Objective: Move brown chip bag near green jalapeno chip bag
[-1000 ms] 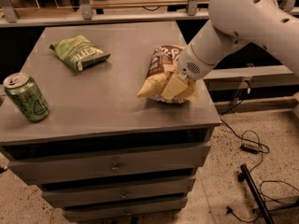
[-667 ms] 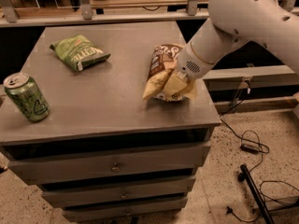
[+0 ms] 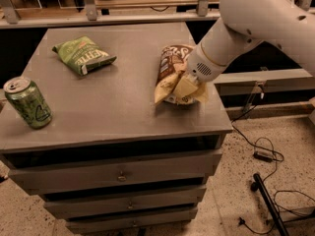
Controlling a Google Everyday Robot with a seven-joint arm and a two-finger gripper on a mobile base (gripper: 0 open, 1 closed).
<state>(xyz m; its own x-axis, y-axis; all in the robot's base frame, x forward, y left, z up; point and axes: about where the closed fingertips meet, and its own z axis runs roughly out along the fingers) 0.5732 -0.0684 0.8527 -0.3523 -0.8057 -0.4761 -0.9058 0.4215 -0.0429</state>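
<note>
I see the tool (image 3: pixel 186 84) clamped on the brown chip bag (image 3: pixel 172 63) at the right of the desk (image 3: pixel 123 107), well apart from the green chip bag (image 3: pixel 84 56) at back left.

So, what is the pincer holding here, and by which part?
The brown chip bag, pinched by the pincer at its lower right end.

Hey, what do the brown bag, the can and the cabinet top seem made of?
The brown bag looks like thin plastic or foil film, slightly glossy: it crinkles and folds, with the gripper at its right side. The can is probably aluminium, printed green, its top bare and silvery. The cabinet top is matte grey, perhaps painted wood or laminate: smooth, no grain showing.
</note>
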